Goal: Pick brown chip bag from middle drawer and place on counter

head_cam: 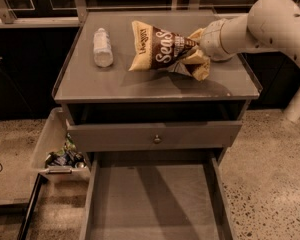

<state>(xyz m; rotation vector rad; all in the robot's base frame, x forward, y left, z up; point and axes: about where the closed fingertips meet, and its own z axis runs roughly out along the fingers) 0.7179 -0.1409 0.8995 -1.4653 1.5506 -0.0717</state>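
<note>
The brown chip bag with white "Sea" script and cream-yellow ends hangs tilted just above the counter, its left end low near the surface. My gripper reaches in from the right and is shut on the bag's right end, its fingers mostly hidden by crinkled bag. The middle drawer is pulled out below, its flat grey floor bare.
A white bottle lies on the counter's left side. A closed drawer front with a small knob sits above the open drawer. A clear bin with cans and wrappers stands on the floor at left.
</note>
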